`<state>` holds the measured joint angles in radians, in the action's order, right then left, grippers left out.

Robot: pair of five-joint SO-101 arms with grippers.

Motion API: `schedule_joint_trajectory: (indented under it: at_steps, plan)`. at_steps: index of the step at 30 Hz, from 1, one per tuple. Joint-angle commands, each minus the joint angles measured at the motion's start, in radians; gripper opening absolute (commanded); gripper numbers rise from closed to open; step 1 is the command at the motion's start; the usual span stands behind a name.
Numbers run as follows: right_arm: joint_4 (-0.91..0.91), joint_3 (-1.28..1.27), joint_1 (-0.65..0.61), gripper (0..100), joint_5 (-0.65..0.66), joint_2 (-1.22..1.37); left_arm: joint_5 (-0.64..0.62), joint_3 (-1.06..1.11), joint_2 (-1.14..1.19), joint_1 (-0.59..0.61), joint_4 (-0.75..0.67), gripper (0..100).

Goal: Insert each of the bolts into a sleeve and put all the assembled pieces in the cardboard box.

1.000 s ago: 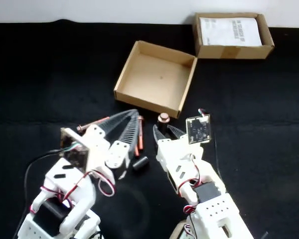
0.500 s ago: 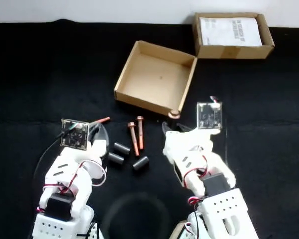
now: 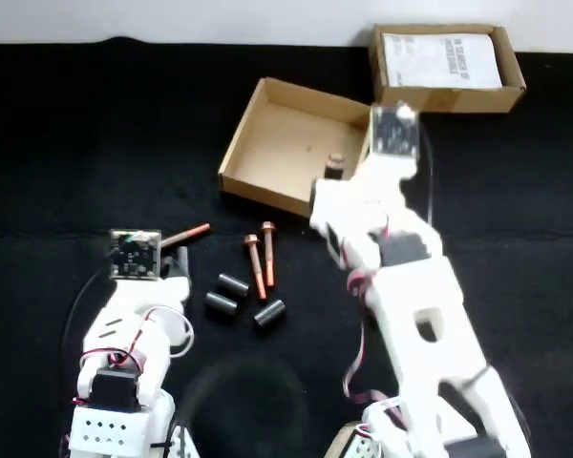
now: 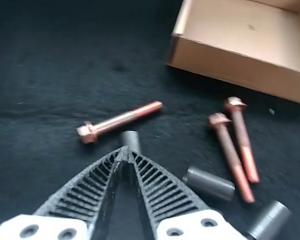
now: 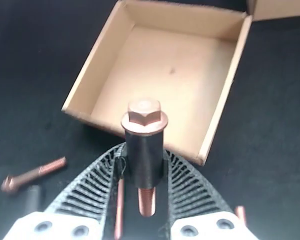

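My right gripper (image 5: 145, 167) is shut on a black sleeve with a copper bolt (image 5: 144, 131) through it, head up. It holds this assembled piece (image 3: 335, 163) above the near right part of the open cardboard box (image 3: 267, 143), whose floor (image 5: 160, 82) is bare. My left gripper (image 4: 125, 151) is shut and low over the table; a grey sleeve (image 4: 130, 139) lies just past its tips, beside a loose bolt (image 4: 120, 121). Two more bolts (image 3: 261, 260) and three sleeves (image 3: 233, 284) lie between the arms.
A second cardboard box (image 3: 446, 95) holding a printed sheet stands at the back right, close to the right arm's wrist. The black cloth runs on to the left and far right. The left arm's base (image 3: 115, 401) is at the front left.
The right arm swung from the table's middle up over the cardboard box, carrying the bolt and sleeve. The left gripper, already shut over the bolts a second ago, drew back toward its base and came down.
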<state>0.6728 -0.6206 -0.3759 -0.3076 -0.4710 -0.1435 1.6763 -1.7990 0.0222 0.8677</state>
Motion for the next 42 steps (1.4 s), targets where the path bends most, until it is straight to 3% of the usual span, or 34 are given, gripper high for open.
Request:
schedule_joint_trajectory:
  at_steps: [1, 7, 22, 25, 32, 37, 42]
  plan:
    - [0.002, 0.211, 0.035, 0.6, -0.002, 0.143, -0.008, 0.018, -0.008, 0.054, 0.003, 1]
    - [0.002, 0.41, 0.042, 0.6, 0.038, 0.394, -0.008, 0.018, -0.008, 0.076, 0.091, 1]
    - [0.004, 0.794, 0.067, 0.6, 0.058, 0.891, -0.006, 0.019, -0.008, 0.076, 0.101, 1]
    - [0.004, 0.826, 0.061, 0.9, 0.121, 0.932, -0.006, 0.019, -0.008, 0.076, 0.101, 1]
    - [0.019, 0.835, 0.061, 1.7, 0.133, 0.934, -0.006, 0.019, -0.008, 0.076, 0.101, 1]
    - [0.101, 0.852, 0.048, 15.7, 0.169, 0.935, -0.006, 0.019, -0.008, 0.076, 0.101, 1]
    - [0.114, 0.885, 0.045, 16.3, 0.169, 0.932, -0.006, 0.019, -0.008, 0.076, 0.101, 1]
